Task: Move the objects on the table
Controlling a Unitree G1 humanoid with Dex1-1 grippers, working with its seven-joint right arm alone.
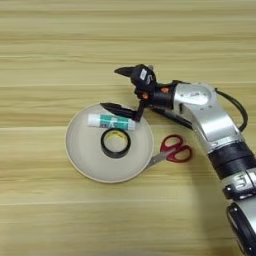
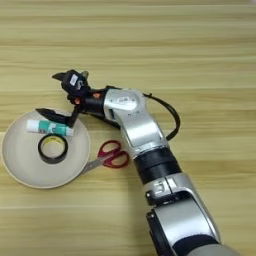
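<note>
My right gripper is open, its two black fingers spread wide with nothing between them. The lower finger hangs over the far rim of a round beige plate, just beyond a white glue stick with a green label that lies in the plate. The upper finger points left over bare table. Red-handled scissors lie right of the plate, their metal blades touching its rim. A thin dark shape under the forearm cannot be made out.
A black tape roll lies flat in the plate in front of the glue stick. The silver forearm runs from the bottom right across the table, with a black cable looping behind it.
</note>
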